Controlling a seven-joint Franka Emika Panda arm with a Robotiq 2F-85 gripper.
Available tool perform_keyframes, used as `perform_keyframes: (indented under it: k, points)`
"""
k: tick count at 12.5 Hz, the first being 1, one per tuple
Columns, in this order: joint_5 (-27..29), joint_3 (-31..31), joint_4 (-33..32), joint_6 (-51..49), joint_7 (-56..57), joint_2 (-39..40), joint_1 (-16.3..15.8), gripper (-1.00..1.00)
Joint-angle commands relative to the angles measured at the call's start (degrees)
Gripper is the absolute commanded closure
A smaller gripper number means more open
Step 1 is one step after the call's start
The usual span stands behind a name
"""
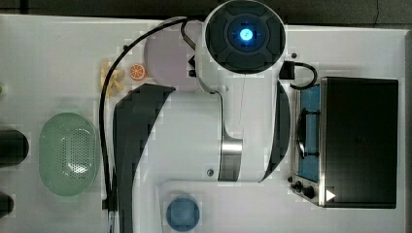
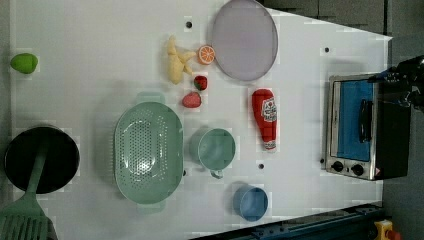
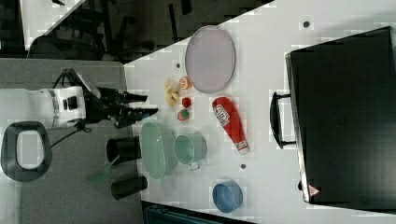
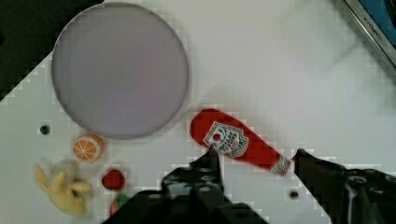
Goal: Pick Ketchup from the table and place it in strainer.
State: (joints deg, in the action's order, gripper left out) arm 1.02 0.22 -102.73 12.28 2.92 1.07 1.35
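Red ketchup bottle lies flat on the white table, not yet touched; it's a squeeze bottle w/ a white label, not a blob. Taking the lilac plate as landmark: in the left view the bottle sits just below the plate's lower edge, fat end toward the plate, cap end pointing away from it. The strainer, pale green & perforated, is well apart from the plate, down and to the left view's left, w/ a green cup between it and the bottle. Strawberries and an orange slice lie beside the plate's left edge in the left view.

Gripper hangs above the table w/ jaws wide & empty; in the wrist view the bottle's neck end shows between the two fingers.

Step in hand, as I judge it: approach & grasp. To do it well:
- centre over the label, i.e. mid-body, not the thin neck, so it won't pivot when lifted
- keep the jaws across the short width, at right angles to the long axis
- come straight down, close only once the fingers straddle the body
- lift high enough to clear the cup on the way to the strainer
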Motion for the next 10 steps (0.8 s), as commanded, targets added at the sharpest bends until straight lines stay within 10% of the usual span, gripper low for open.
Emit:
perform_keyframes:
  k: [1, 3, 10]
  points:
    - [0.52, 3.14, -7.18, -11.13, -5.76, -15.91, 5.95, -0.59]
    - [0.53, 3.28, -7.92, -10.68, -5.30, -15.41, 5.84, -1.00]
    - [0.53, 5.21, -14.46, 1.46, 15.60, -8.62, 5.66, -1.00]
